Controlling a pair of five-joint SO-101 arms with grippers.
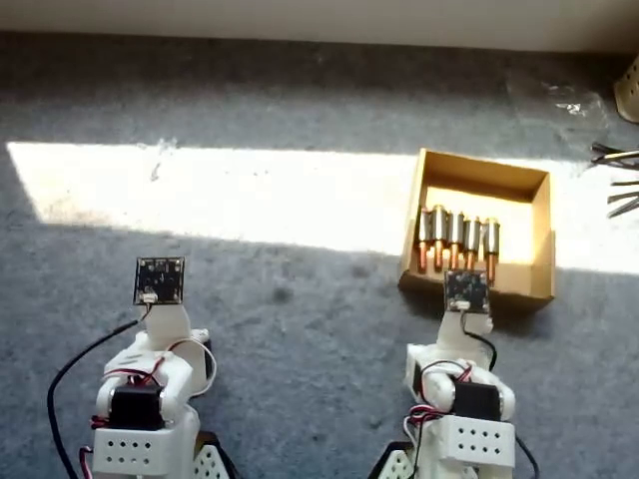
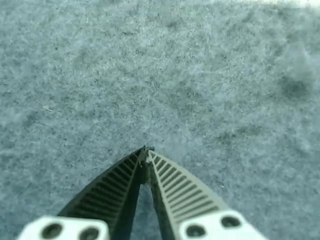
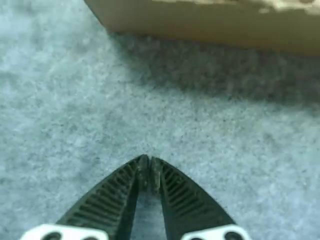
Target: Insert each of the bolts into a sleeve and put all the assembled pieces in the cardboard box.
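My left gripper [image 2: 146, 150] and right gripper [image 3: 146, 159] are both closed and empty. Five assembled pieces [image 1: 456, 238] lie in the cardboard box [image 1: 542, 239]. The right arm [image 1: 466, 319] hides part of its near wall.

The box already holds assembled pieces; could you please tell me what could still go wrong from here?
The right gripper, fingers shut, sits just short of the box wall; a forward swing might shove it. The five pieces lie loose in a row, so a knock could roll them about.
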